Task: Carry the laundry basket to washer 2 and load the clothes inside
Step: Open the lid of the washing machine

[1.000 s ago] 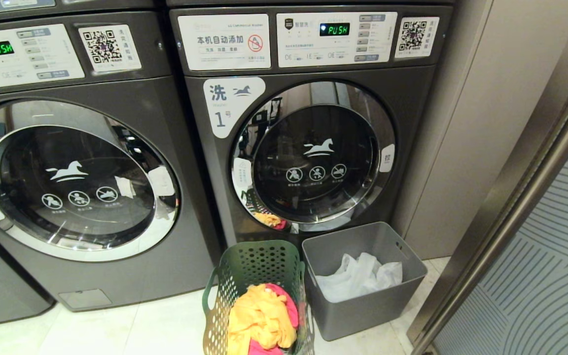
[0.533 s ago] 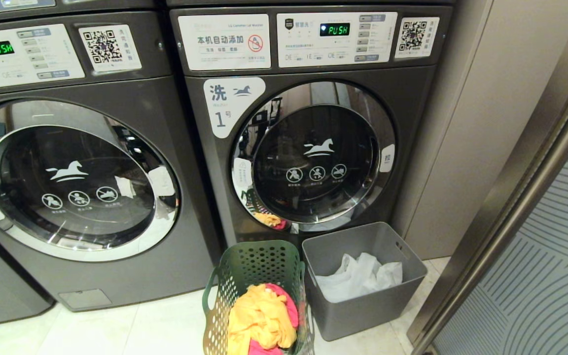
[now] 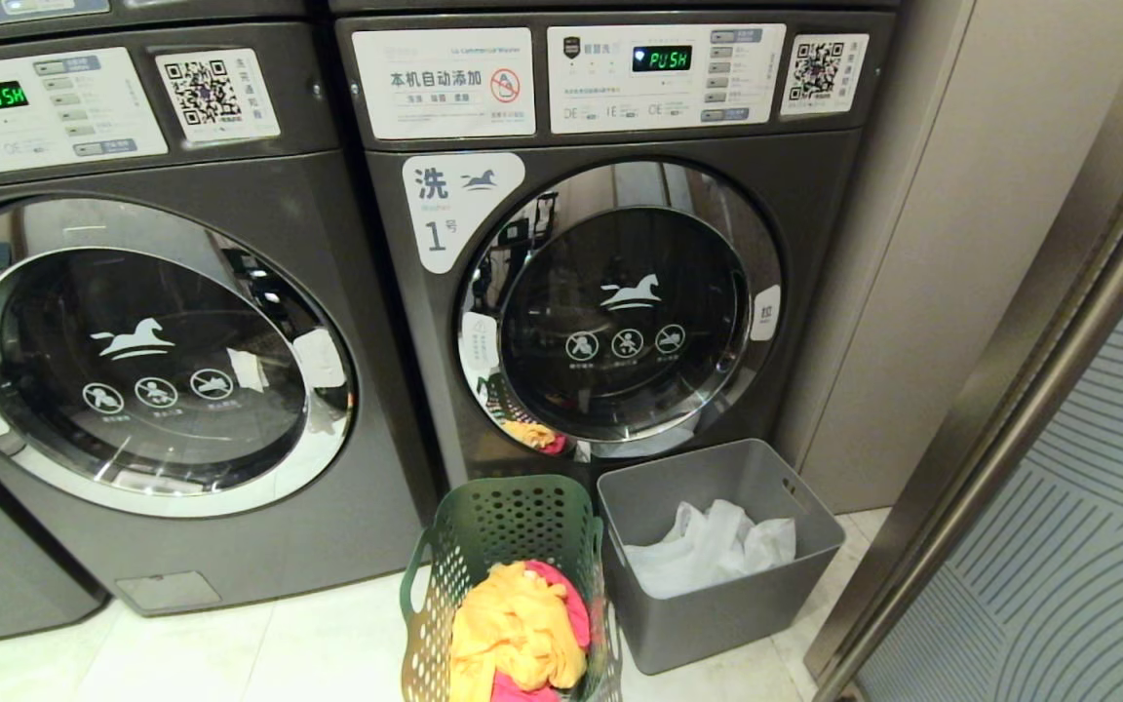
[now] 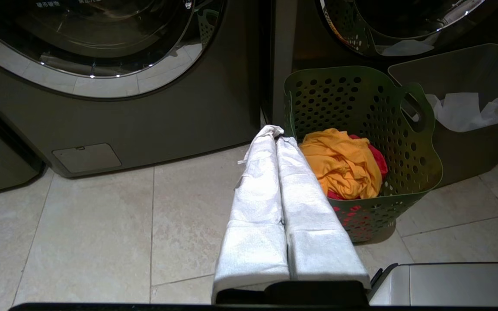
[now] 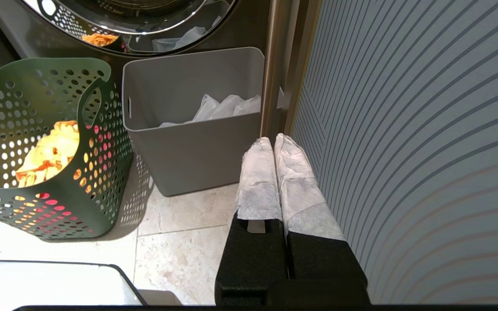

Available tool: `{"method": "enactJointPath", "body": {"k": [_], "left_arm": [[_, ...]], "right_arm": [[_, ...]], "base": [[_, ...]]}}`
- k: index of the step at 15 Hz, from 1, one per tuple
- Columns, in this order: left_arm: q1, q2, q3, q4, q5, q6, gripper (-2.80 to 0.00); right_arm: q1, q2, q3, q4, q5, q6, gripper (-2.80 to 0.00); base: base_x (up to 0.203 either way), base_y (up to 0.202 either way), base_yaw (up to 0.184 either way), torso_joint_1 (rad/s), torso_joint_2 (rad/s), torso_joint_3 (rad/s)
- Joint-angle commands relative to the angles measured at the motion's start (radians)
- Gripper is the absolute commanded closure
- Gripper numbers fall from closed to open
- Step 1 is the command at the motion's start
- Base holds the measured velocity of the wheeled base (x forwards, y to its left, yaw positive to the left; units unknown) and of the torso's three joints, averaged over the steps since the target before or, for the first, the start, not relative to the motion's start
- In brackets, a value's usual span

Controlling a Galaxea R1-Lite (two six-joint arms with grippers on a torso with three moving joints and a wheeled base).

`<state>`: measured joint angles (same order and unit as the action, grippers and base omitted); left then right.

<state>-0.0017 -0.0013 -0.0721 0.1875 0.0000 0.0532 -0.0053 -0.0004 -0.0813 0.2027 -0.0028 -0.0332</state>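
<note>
Beside washer 1 (image 3: 610, 302), laundry basket (image 3: 508, 526) stands on the floor, clothes (image 3: 518, 629) inside. Nothing has changed: my left gripper (image 4: 275, 134) and right gripper (image 5: 272, 140) stay pressed together, empty. Carrying unstarted.

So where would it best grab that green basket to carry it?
Probably by the oval handle cut-outs in the two opposite walls of the laundry basket, one gripper from each side, hooking under the flared rim. It stands upright on the floor, and the clothes lie low inside, leaving the handles clear.
</note>
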Motion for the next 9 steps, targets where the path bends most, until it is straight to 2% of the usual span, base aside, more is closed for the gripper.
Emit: {"method": "enactJointPath", "body": {"k": [1, 5, 9], "left_arm": [[0.0, 0.001, 0.0, 0.001, 0.001, 0.002, 0.0], [0.0, 0.001, 0.0, 0.001, 0.0, 0.002, 0.0], [0.0, 0.001, 0.0, 0.001, 0.002, 0.002, 0.0]], "right_arm": [[-0.001, 0.0, 0.0, 0.001, 0.0, -0.002, 0.0], [0.001, 0.001, 0.0, 0.001, -0.002, -0.001, 0.0], [0.0, 0.0, 0.0, 0.001, -0.002, -0.001, 0.0]], "base": [[0.0, 0.0, 0.0, 0.0, 0.0, 0.0], [0.0, 0.0, 0.0, 0.0, 0.0, -0.119], [0.0, 0.0, 0.0, 0.001, 0.0, -0.017]]}}
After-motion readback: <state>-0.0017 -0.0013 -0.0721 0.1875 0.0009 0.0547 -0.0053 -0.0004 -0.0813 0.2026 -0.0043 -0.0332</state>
